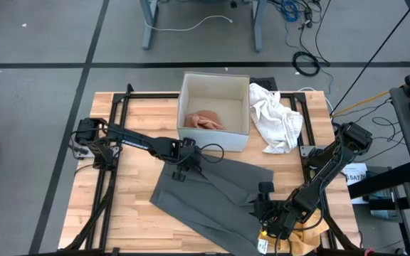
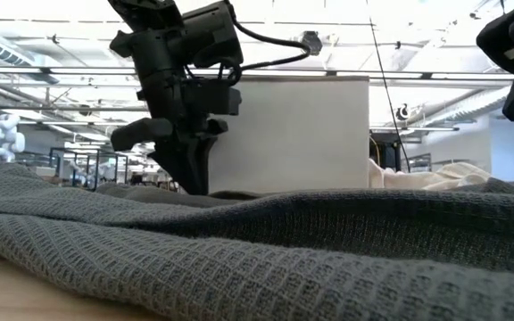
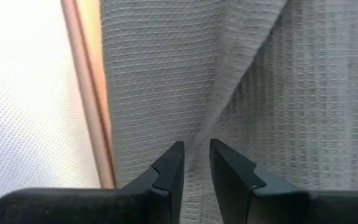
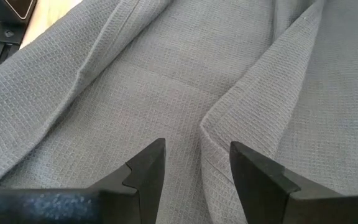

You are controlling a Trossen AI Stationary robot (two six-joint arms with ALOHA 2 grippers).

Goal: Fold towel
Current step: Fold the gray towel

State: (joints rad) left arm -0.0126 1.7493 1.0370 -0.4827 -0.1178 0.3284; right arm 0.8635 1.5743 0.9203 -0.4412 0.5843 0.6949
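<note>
A grey waffle-weave towel (image 1: 216, 192) lies rumpled on the wooden table, one layer lapped over another. My left gripper (image 1: 184, 165) stands at the towel's far left corner, just in front of the white box, and is part open over a ridge of the cloth. It shows in the low view as the dark gripper (image 2: 190, 174) that reaches down to the towel (image 2: 257, 250). My right gripper (image 4: 197, 152) is open over the towel's near right part (image 1: 265, 212). Its fingers stand on either side of a lapped edge (image 4: 207, 124); whether they touch the cloth, I cannot tell. My left gripper holds its two fingers apart over a raised ridge of the towel (image 3: 197, 134), close to the towel's far left corner. The fingers come steeply from above, pointing down. The ridge runs on away from the fingertips. The towel around it lies on the table.
A white box (image 1: 214, 107) with a pinkish cloth (image 1: 205, 121) inside stands at the table's far middle, right behind my left gripper. A crumpled white cloth (image 1: 276, 117) lies to the box's right. Black frame rails run along both table sides.
</note>
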